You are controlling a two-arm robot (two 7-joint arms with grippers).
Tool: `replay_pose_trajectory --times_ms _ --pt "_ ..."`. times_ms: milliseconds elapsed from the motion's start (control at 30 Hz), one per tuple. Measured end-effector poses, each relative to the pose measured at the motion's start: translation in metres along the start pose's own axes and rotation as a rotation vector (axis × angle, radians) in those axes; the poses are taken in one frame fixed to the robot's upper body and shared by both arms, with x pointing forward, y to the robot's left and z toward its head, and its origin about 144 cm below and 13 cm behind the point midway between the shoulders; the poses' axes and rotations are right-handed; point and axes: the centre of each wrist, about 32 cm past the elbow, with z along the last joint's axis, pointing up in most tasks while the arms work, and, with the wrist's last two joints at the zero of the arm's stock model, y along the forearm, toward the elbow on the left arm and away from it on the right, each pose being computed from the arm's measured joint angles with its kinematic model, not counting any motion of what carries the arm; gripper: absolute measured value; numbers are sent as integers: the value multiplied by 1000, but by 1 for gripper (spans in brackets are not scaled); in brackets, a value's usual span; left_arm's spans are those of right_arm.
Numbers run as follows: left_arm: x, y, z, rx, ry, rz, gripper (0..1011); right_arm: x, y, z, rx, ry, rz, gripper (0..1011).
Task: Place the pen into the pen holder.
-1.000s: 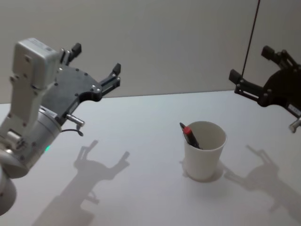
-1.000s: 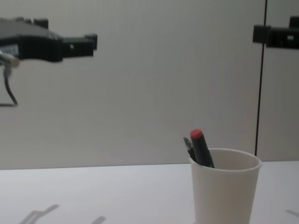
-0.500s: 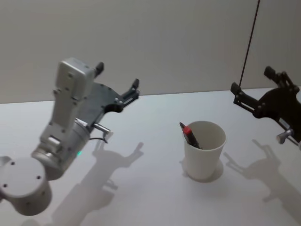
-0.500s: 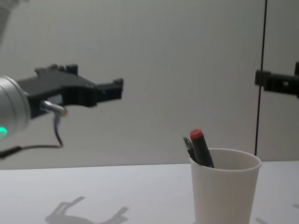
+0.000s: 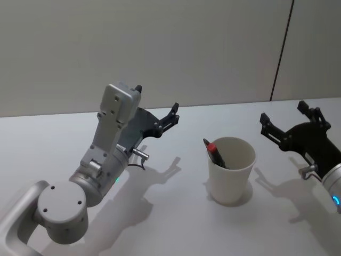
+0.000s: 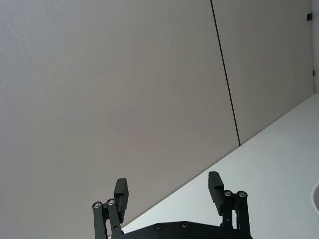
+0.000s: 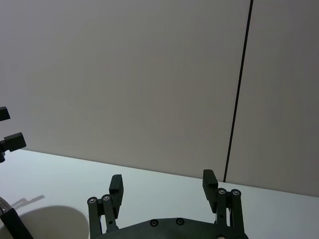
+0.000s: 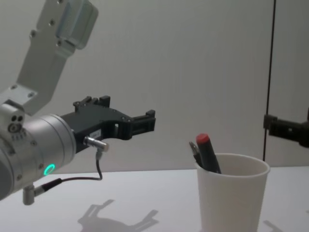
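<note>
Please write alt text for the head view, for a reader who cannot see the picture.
A white cup stands on a white table with a red-capped pen leaning inside it. The left claw hangs open to the cup's left, and the right claw hangs open to its right; neither touches the cup.

pen holder [image 5: 230, 169]: matt white paper | table [image 5: 176, 213]: smooth matt white

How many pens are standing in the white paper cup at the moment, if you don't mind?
1 for certain: the red-capped pen leaning on the cup's left rim; a dark clip beside it may be another.
</note>
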Motion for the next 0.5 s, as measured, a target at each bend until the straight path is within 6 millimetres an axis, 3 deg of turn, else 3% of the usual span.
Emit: replay_pose_trajectory --times_ms 500 --pt "-1 -1 -1 1 1 -1 1001 -4 0 -5 -11 6 -16 1002"
